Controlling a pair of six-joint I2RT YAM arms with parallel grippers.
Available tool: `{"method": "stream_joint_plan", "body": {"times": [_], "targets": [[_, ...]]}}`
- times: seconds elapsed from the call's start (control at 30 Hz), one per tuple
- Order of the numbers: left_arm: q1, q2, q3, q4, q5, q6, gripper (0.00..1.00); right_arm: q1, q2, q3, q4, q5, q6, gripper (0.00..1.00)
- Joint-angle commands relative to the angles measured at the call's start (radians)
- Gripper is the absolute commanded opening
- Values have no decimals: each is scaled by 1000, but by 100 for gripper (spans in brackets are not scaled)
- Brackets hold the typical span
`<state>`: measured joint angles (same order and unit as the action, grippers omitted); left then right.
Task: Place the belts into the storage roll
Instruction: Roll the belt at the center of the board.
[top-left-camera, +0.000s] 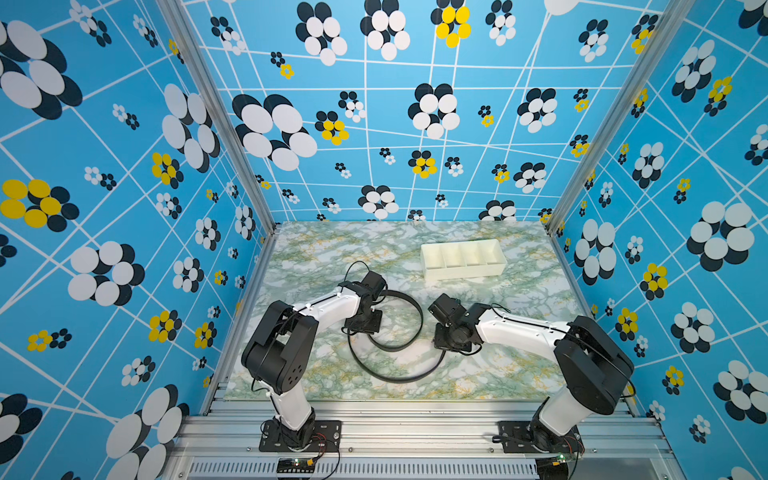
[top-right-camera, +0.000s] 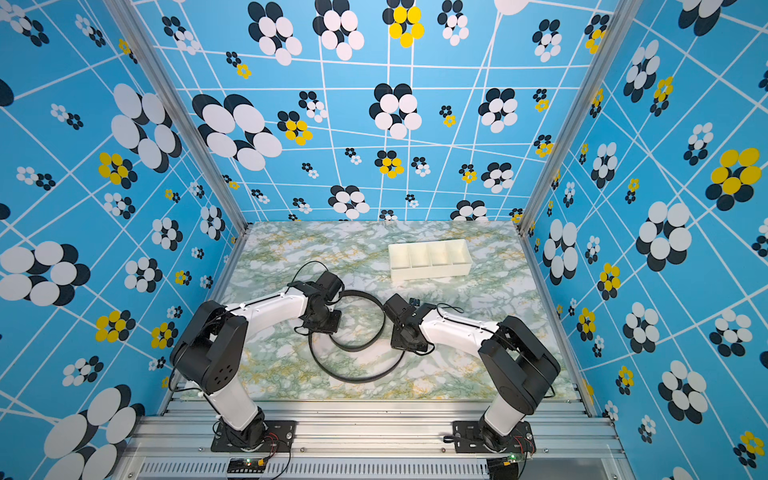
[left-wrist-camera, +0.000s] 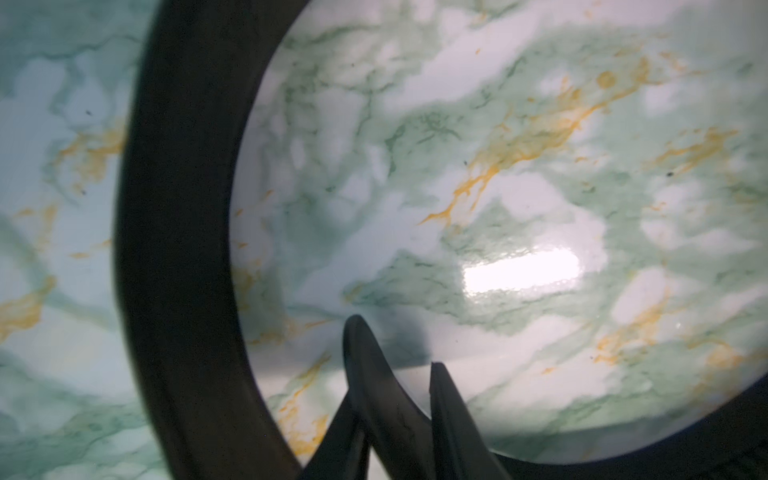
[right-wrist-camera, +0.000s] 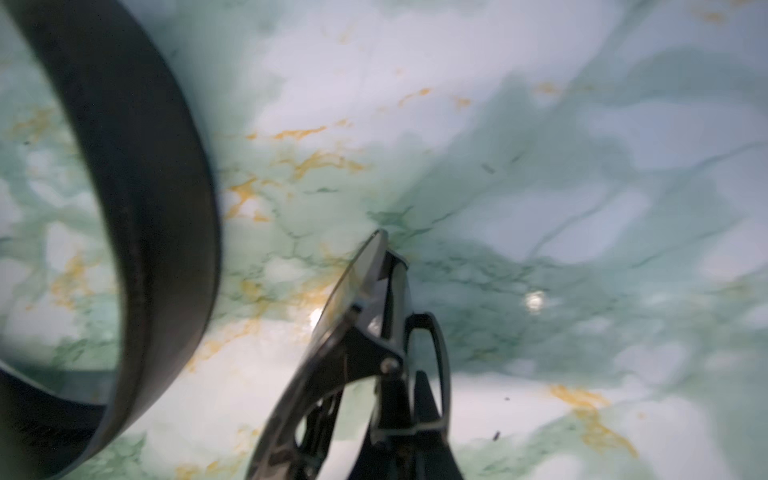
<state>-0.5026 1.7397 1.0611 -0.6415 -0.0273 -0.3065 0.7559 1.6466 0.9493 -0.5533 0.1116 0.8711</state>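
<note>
The belt (top-left-camera: 409, 376) (top-right-camera: 361, 378) is a narrow black strap lying in a double loop on the marble table between my two arms. My left gripper (top-left-camera: 365, 323) (top-right-camera: 322, 322) points down at the loop's left side. In the left wrist view it (left-wrist-camera: 392, 386) is shut on the strap's plain tip (left-wrist-camera: 374, 374), and a wide stretch of strap (left-wrist-camera: 178, 249) curves past. My right gripper (top-left-camera: 444, 338) (right-wrist-camera: 405, 378) is shut on the dark metal buckle (right-wrist-camera: 365, 320). The cream storage roll (top-left-camera: 465, 272) (top-right-camera: 432, 272) sits behind them at the back right, its compartments bare.
Patterned blue walls (top-left-camera: 124, 249) close in the table on three sides, with aluminium posts at the back corners. An aluminium rail (top-left-camera: 415, 428) carrying both arm bases runs along the front edge. Thin black cables loop off each wrist.
</note>
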Motion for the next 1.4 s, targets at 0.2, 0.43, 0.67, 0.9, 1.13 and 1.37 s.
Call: {"method": "stream_joint_plan", "body": {"times": [0.2,0.43,0.67,0.9,1.13,1.37], "targets": [[-47,12,30,-69,-108,125,27,-129,14,24,-96,99,-131,0],[-128,41,20,-77,-191,170,26,-258,19,13,-78,98,-184,0],[-152,7,15,-35,-180,191,25,-281,70,65,-25,10,-225,0],[-162,-28,14,13,-134,224,25,-280,110,104,61,-106,-233,0],[-180,45,54,-7,-139,243,25,-282,140,155,162,-224,-238,24],[-187,67,51,15,-129,239,25,-281,168,158,295,-389,-224,43]]}}
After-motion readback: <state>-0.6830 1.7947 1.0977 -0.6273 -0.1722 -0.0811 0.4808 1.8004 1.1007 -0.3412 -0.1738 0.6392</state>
